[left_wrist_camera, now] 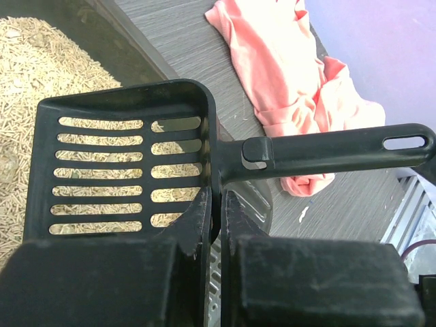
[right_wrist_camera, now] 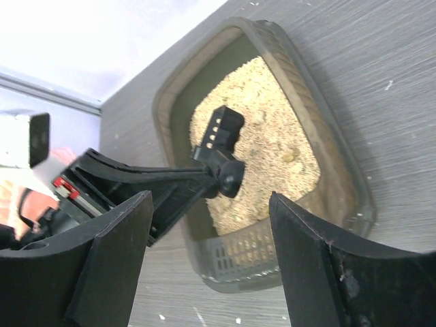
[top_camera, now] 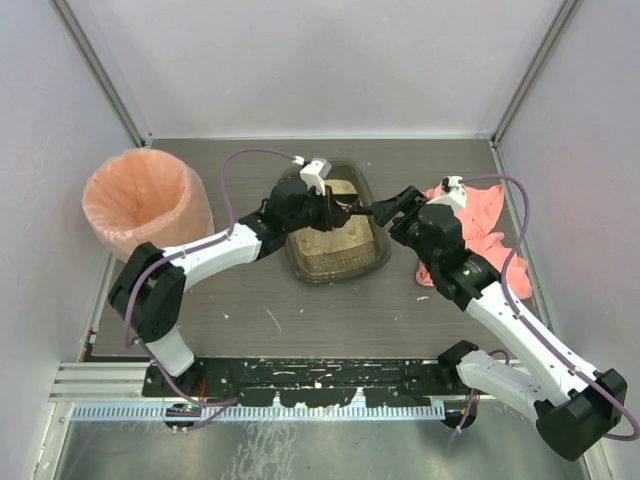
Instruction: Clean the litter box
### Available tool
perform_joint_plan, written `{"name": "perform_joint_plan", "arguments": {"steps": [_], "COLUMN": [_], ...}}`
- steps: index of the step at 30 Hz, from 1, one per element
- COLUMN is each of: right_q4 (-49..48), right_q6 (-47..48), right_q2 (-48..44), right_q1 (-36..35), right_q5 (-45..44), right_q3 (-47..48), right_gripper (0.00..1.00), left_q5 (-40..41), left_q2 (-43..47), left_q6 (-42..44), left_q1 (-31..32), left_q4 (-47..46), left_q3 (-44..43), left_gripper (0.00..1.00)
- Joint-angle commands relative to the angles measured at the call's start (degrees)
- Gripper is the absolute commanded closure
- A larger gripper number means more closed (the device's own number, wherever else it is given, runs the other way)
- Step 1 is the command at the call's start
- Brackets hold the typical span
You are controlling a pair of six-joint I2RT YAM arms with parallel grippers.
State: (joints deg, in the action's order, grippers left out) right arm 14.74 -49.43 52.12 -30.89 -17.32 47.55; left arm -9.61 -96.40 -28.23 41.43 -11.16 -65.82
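Item 1: litter box [top_camera: 340, 272], olive-brown tray of beige litter [right_wrist_camera: 272, 146], on the table [top_camera: 260, 300] at mid-width, toward its far edge.

Item 2: left gripper [left_wrist_camera: 216, 204], over the tray. I see its fingers [left_wrist_camera: 194, 225] pinched tight on the side wall of a black slotted scoop [left_wrist_camera: 122, 177]. The scoop's handle [left_wrist_camera: 334, 150] points toward the table's right edge. The scoop hangs well above the litter.

Item 3: right gripper [top_camera: 385, 207], at the tray's right rim. Its fingers [right_wrist_camera: 102, 259] are spread wide with nothing gripped (the handle's tip sits ahead of the gap, not in it).

Item 4: round bin [top_camera: 148, 200] with a peach bag, at the far left corner.

Item 5: pink cloth [top_camera: 478, 222], crumpled by the right edge, apart from the tray.
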Motion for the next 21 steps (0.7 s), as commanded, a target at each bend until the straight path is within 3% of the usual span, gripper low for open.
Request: {"name": "perform_joint_plan", "arguments": {"steps": [1,13,21], "right_q4": [-7.57,-13.28,-17.63], "right_q6": [-7.31,-11.33,-10.90], "right_q2": [1.74,4.83,7.79], "right_q1": [0.04,0.00,-0.02], "right_q5": [-1.05,-6.22,-5.65], "right_q3": [-0.23,-3.85,-4.35], "right_gripper": [0.25,0.37,0.40], "left_q5": [0.88,5.77,6.71], "left_q2": [2.28,5.31,5.67], "left_q6": [-2.11,-3.95,-4.80], "left_q1": [0.65,2.41,3.01], "left_q4": [-7.19,-11.44,-12.20], "left_q3": [-0.04,4.44,5.62], "left_gripper": [1.00,1.00,1.00]}}
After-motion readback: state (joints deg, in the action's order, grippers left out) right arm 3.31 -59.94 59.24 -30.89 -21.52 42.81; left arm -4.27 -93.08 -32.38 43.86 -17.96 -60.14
